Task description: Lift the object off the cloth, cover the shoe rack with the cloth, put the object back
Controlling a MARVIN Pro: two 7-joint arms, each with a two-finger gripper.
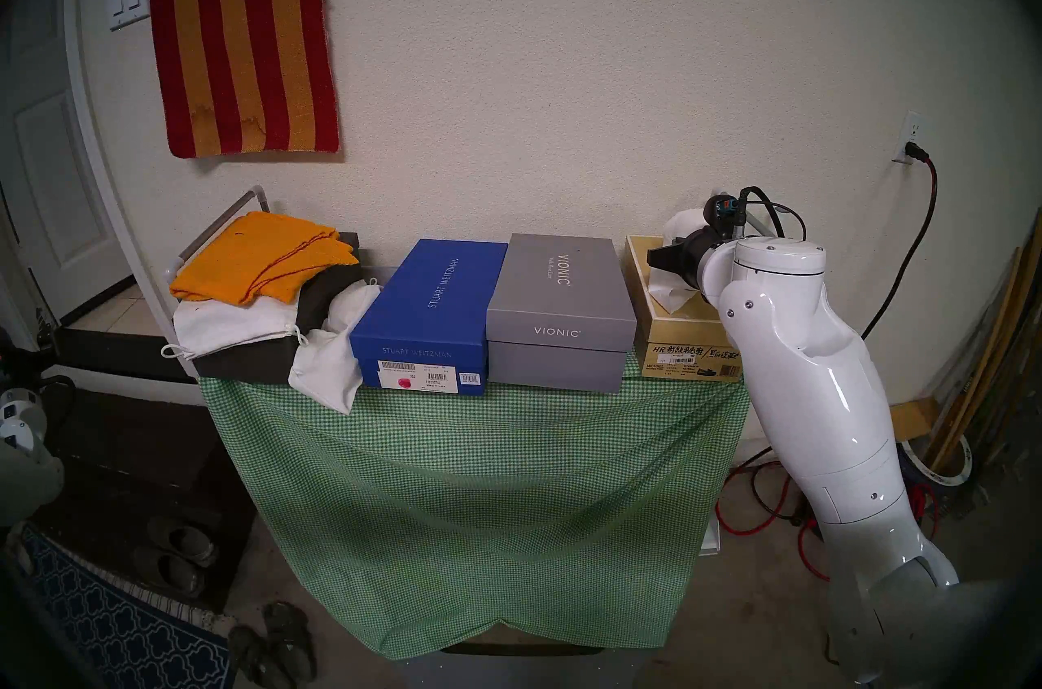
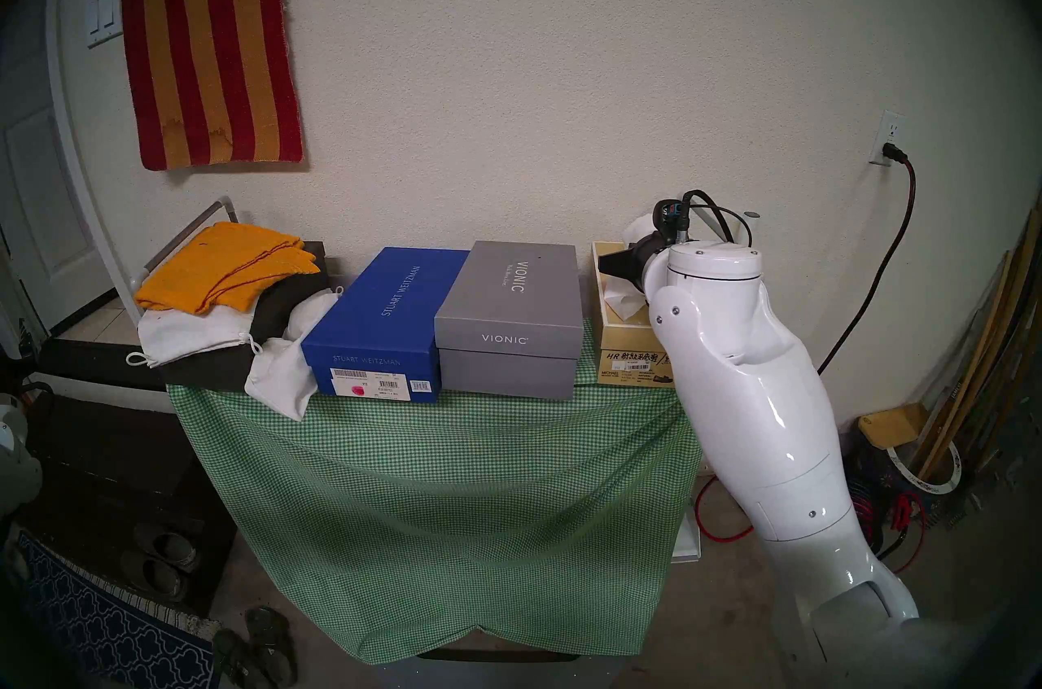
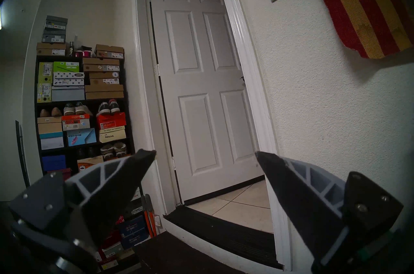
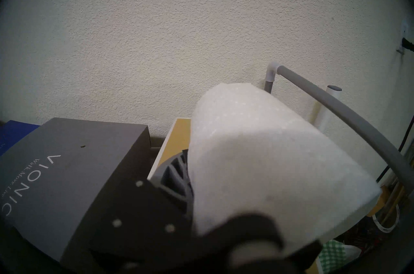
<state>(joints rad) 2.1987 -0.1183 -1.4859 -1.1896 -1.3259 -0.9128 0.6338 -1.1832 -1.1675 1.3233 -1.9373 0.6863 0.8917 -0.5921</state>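
Green-and-white gingham cloth draped over the front of the shoe rack, hanging in loose folds almost to the floor, upper edge tucked beneath the boxes on the top tier. Grey tube end rails with white joints visible at both ends of the rack. Along the top, from the view's left: folded orange-yellow cloth on white drawstring bags over a dark box, then blue shoe box, grey shoe box, tan shoe box at the right end. Right gripper extended level over the tan shoe box, fingers clamped together on the white tissue roll; roll held above the box lid, close to the wall and just beside the right end rail, contact with the lid not discernible. Loose white sheet trailing onto the box top below the gripper. Left gripper off to the side, fingers spread wide apart with nothing between them, facing a white panel door and a shelf of stacked shoe boxes. Red-and-gold striped rug hung on the wall above the rack's left end.
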